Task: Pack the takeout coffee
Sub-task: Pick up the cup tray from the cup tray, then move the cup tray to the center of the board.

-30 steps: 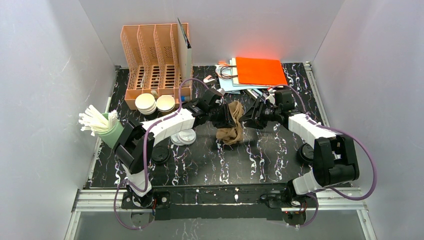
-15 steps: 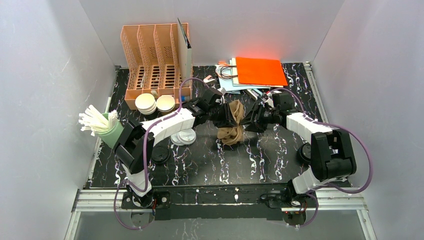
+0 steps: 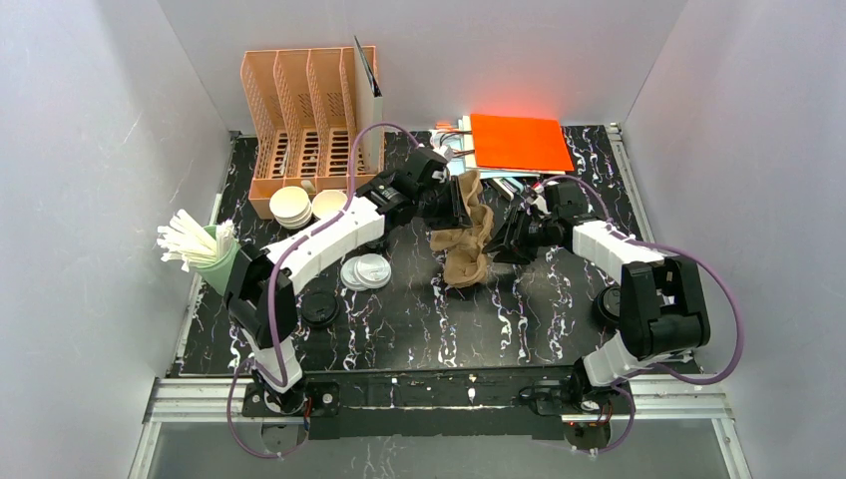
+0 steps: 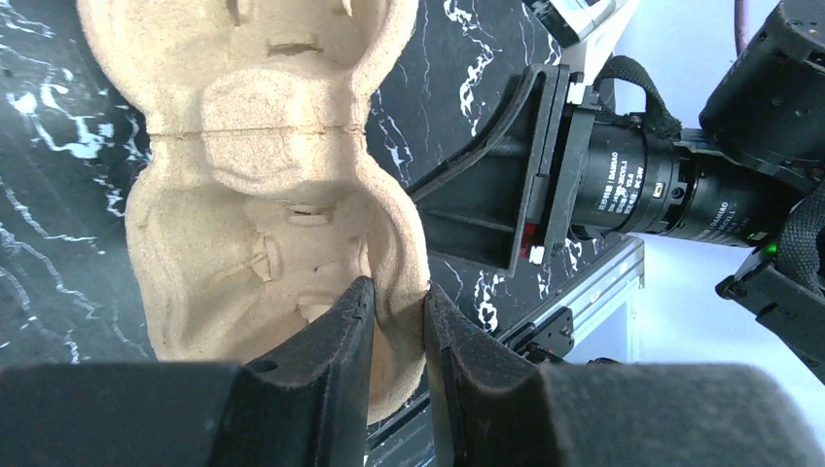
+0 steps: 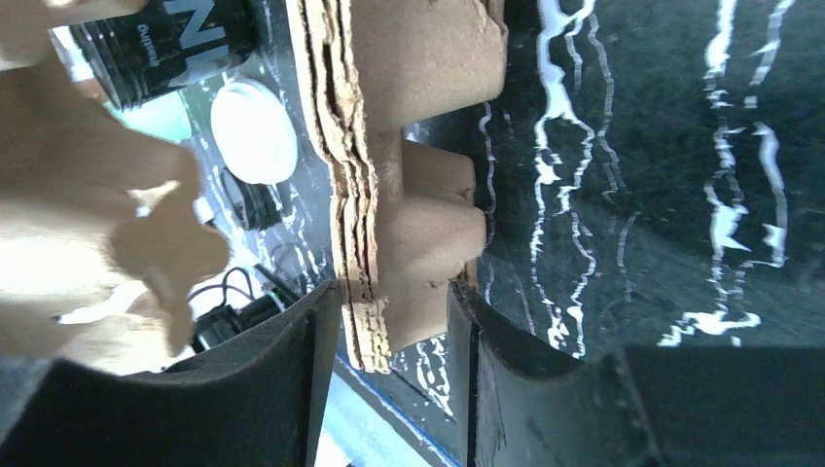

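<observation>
Two stacks of cups [image 3: 292, 206] with white insides stand by the organizer, far from both grippers. My left gripper [image 3: 454, 205] [image 4: 397, 292] is shut on the rim of a brown pulp cup carrier [image 3: 475, 196] [image 4: 263, 175], held tilted above the table. Just below it a stack of pulp carriers [image 3: 465, 263] [image 5: 409, 195] stands on edge. My right gripper [image 3: 505, 239] [image 5: 394, 292] straddles that stack's edge with its fingers open around it.
An orange slotted organizer [image 3: 309, 130] stands at the back left. Orange and blue paper bags [image 3: 519, 142] lie at the back right. White lids [image 3: 364, 271] and black lids [image 3: 319, 309] lie on the black marbled table [image 3: 419, 329]. A green cup of white sticks [image 3: 205, 254] stands at left.
My left gripper has pulled its carrier back and up, away from the stack. The right gripper has shifted slightly and closed in on the stack's edge.
</observation>
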Robot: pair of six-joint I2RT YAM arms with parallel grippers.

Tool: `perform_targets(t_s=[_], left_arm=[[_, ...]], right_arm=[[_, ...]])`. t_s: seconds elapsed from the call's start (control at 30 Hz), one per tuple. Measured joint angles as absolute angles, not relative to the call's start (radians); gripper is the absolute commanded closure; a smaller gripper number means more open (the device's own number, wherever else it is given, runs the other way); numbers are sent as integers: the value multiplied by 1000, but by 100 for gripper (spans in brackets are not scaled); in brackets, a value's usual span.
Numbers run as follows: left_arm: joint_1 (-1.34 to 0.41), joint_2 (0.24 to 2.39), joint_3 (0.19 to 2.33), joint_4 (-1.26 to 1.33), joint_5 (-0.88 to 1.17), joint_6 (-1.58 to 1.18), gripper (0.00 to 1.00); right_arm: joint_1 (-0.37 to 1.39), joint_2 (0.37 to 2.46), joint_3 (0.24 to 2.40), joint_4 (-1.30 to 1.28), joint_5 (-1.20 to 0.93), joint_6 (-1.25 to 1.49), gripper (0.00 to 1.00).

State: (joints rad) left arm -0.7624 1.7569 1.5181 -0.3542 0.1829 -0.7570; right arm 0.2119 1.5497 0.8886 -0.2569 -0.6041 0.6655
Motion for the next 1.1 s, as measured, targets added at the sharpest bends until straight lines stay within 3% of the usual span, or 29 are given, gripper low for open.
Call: perform_targets(t_s=[0.17, 0.33, 0.47, 0.93, 1.1], left_arm=[[-762, 1717, 1565, -453, 127, -713, 88], [-762, 1670, 1567, -551, 75, -675, 89], [-762, 1643, 1567, -636, 16, -642, 89], [-762, 1515, 1595, -886, -176, -546, 89], [-762, 1495, 1640, -931, -212, -530, 89]], right_arm=[[183, 1518, 892, -310, -515, 644, 48], [170, 1478, 892, -338, -451, 629, 36], [171, 1472, 892, -334, -456, 623, 35], [184, 1546, 882, -315, -415, 598, 42], [208, 1555, 866, -310, -400, 598, 54]])
